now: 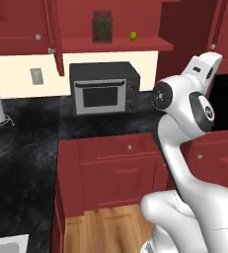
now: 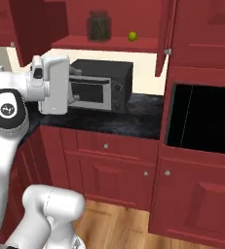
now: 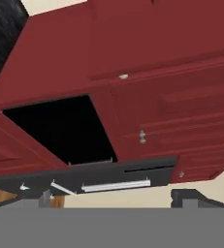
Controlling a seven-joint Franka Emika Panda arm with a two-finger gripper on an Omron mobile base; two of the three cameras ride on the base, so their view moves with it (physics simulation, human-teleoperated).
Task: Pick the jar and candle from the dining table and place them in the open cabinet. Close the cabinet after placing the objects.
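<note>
Jar (image 1: pixel 102 26) on open cabinet (image 1: pixel 113 45) shelf, green ball (image 1: pixel 133 35) to its right | gripper (image 3: pixel 114 197) released, holding nothing

Open cabinet (image 1: pixel 110 45) and approaches. I take the microwave (image 1: pixel 104 88) as landmark. Directly above it I see the cabinet's red shelf, doors swung wide: the left door (image 1: pixel 55 37) hangs edge-on past the microwave's upper left corner, the right door (image 2: pixel 163 34) past its right side, narrowing entry from either flank. On the shelf the jar (image 1: pixel 102 26) stands above the microwave's middle and a small green ball (image 1: pixel 133 35) above its right end; between and beside them the shelf lies bare. The microwave's top is bare. Right of it, black counter (image 2: pixel 138 114) runs free to a dark oven recess (image 2: pixel 201 119).
</note>
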